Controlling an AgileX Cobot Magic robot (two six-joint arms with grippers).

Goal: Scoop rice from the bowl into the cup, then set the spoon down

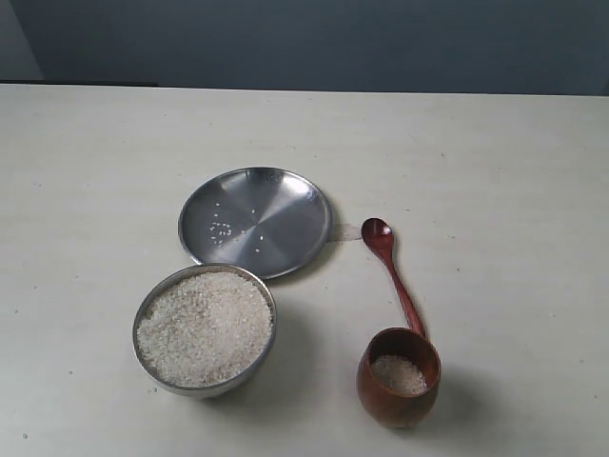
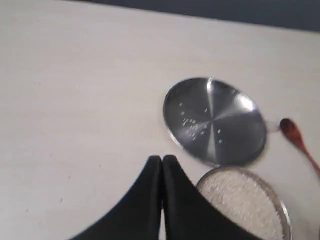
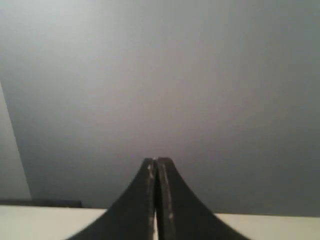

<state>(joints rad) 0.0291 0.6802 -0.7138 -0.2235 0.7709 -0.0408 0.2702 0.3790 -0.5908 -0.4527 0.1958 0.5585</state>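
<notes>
Table (image 1: 495, 171): pale, with a dark wall (image 1: 304, 38) behind.
Left gripper (image 2: 162, 159): clenched, empty, high above the table.
Right gripper (image 3: 156, 161): clenched, empty, facing the wall.
Plate (image 1: 285, 205): a few grains.
Bowl: full of rice (image 1: 205, 327).
Cup (image 1: 395, 405): some rice inside.
Spoon (image 1: 392, 271): flat between plate and cup.

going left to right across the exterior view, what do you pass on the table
steel bowl full of rice → steel plate → wooden cup
</notes>
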